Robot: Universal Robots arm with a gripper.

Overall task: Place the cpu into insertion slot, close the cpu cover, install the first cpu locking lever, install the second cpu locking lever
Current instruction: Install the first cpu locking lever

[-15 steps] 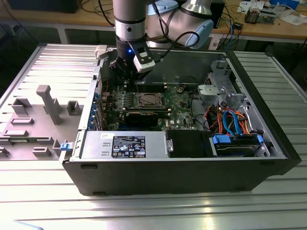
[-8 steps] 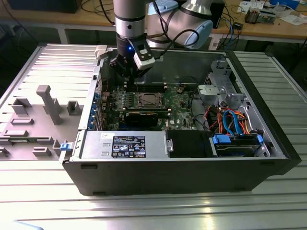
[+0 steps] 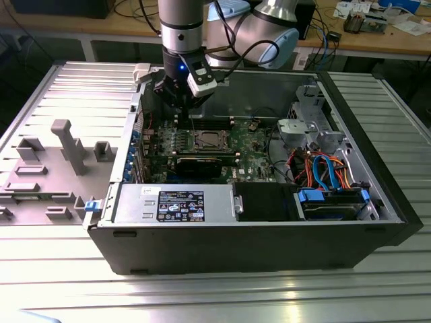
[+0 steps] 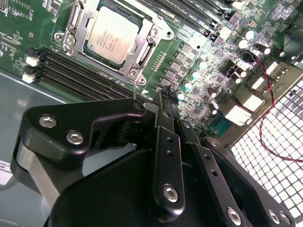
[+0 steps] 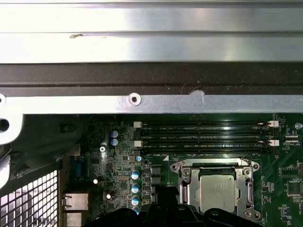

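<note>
Inside the open case point(image 3: 256, 232), lying on a ribbed metal table point(image 3: 377, 289), the green board point(image 3: 252, 151) faces up. One cpu point(image 4: 112, 32) sits in the one slot point(image 4: 75, 19), its silvery top showing in both wrist views, and also at point(image 5: 217, 189). The cover point(image 4: 144, 56) lies flat over it, framing the chip through its window; in the first wrist view the same frame point(image 5: 185, 188) rings the chip on all sides. In the exterior view the socket point(image 3: 210, 140) lies near the middle of the board, with one black card point(image 3: 202, 165) just beside it on the near side.

The one gripper point(image 3: 176, 101) hangs over the board towards the exterior view's left of the socket, above it and apart from it. In the second wrist view its black fingers point(image 4: 165, 124) lie close together with nothing between them, so it looks closed and empty; their tips reach towards a corner of the cover but I cannot tell whether they touch.

Four long memory slots point(image 5: 206, 137) run side by side along one edge of the socket. Beside the case, on the exterior view's left, one grey fixture plate point(image 3: 47, 175) carries several upright blocks. Orange and blue cables point(image 3: 323, 168) bunch at the case's right end in that view.
</note>
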